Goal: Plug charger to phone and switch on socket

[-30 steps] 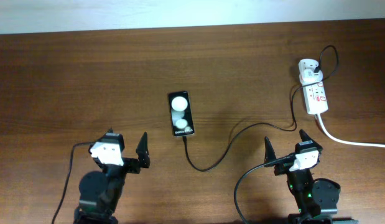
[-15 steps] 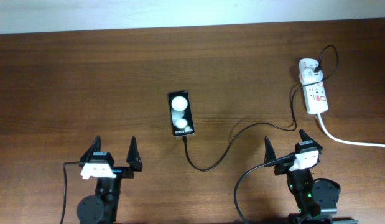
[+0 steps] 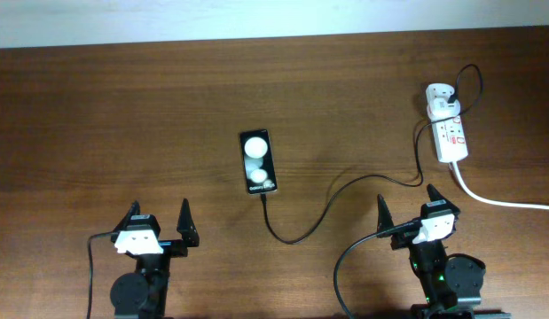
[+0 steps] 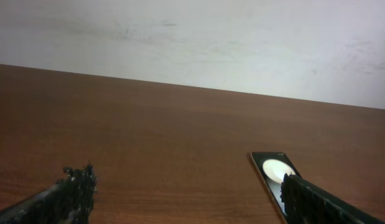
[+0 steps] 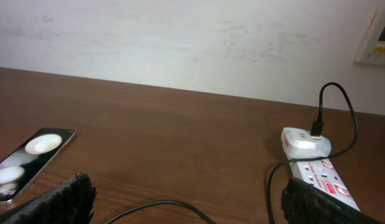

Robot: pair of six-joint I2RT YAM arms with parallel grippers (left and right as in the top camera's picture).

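At the bottom left the left gripper sits spread wide, holding nothing, and the right gripper at the bottom right is spread the same. The phone lies face up mid-frame. From its lower end the charger curls across to the socket at upper right, though I can't tell whether the tip is seated.

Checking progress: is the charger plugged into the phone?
Looks plugged in: overhead, the charger runs into the near end of the phone. Fully seated: cannot tell.
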